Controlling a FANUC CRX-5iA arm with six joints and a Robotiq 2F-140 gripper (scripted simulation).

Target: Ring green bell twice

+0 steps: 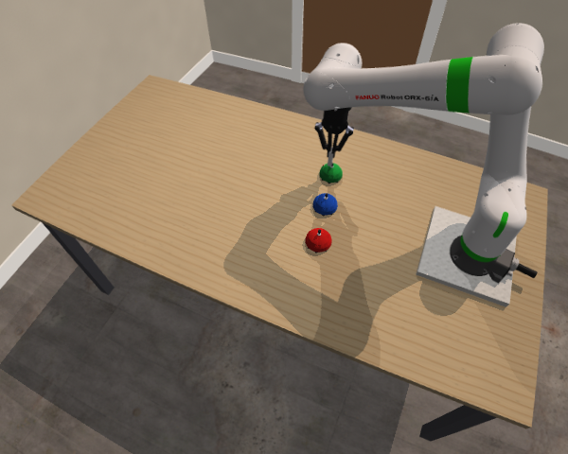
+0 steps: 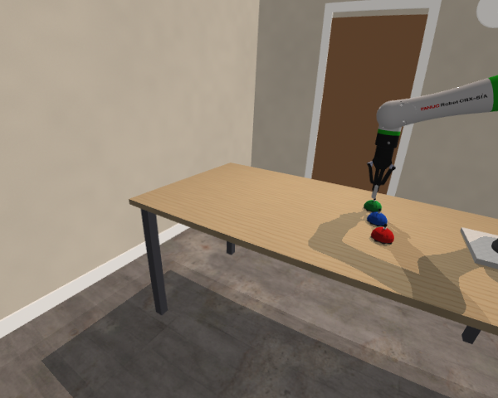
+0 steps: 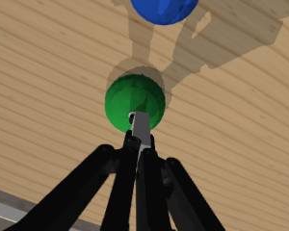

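Observation:
The green bell (image 1: 330, 172) is the far one in a row of three bells on the wooden table. It also shows in the exterior view (image 2: 372, 206) and in the wrist view (image 3: 134, 102). My gripper (image 1: 330, 163) is shut, fingers pressed together, pointing straight down over the green bell's top. In the wrist view the grey fingertips (image 3: 141, 129) sit at the small button (image 3: 133, 115) in the dome's middle and partly cover it. I cannot tell whether the button is pushed down.
The blue bell (image 1: 325, 203) stands close in front of the green one, and the red bell (image 1: 318, 239) in front of the blue one in line. The arm's grey base plate (image 1: 470, 253) is at the right of the table.

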